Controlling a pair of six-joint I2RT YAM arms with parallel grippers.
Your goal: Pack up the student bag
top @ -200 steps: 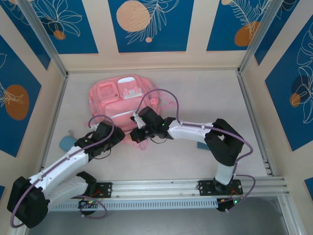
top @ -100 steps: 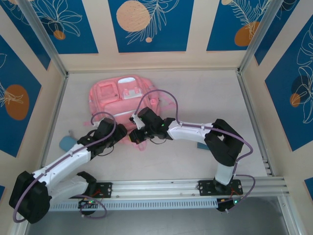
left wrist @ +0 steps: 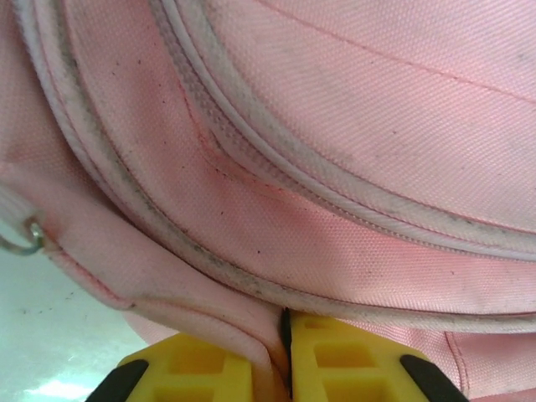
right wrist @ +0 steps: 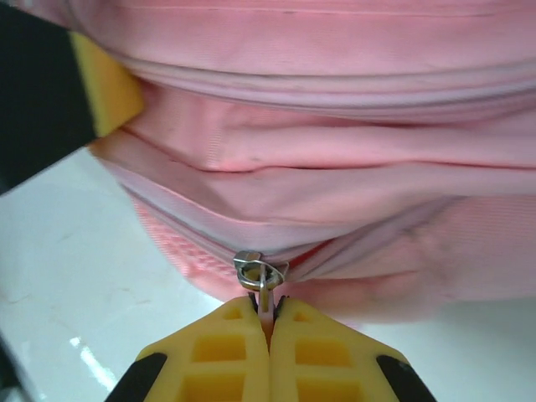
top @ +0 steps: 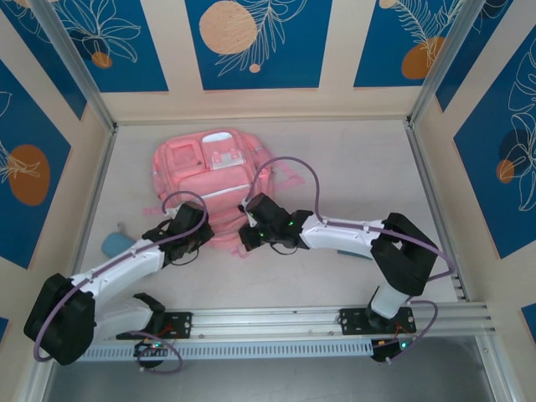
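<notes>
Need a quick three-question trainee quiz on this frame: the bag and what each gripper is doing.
1. True or false: the right gripper is shut on the metal zipper pull of the soft pink fabric backpack.
2. What does the left gripper pinch? A) a fold of the backpack's pink fabric B) a dark blue booklet C) nothing, it is open
3. Fill in: in the top view, the small teal case lies to the backpack's ___ (left/right).

Key: 1 true; 2 A; 3 left.
</notes>
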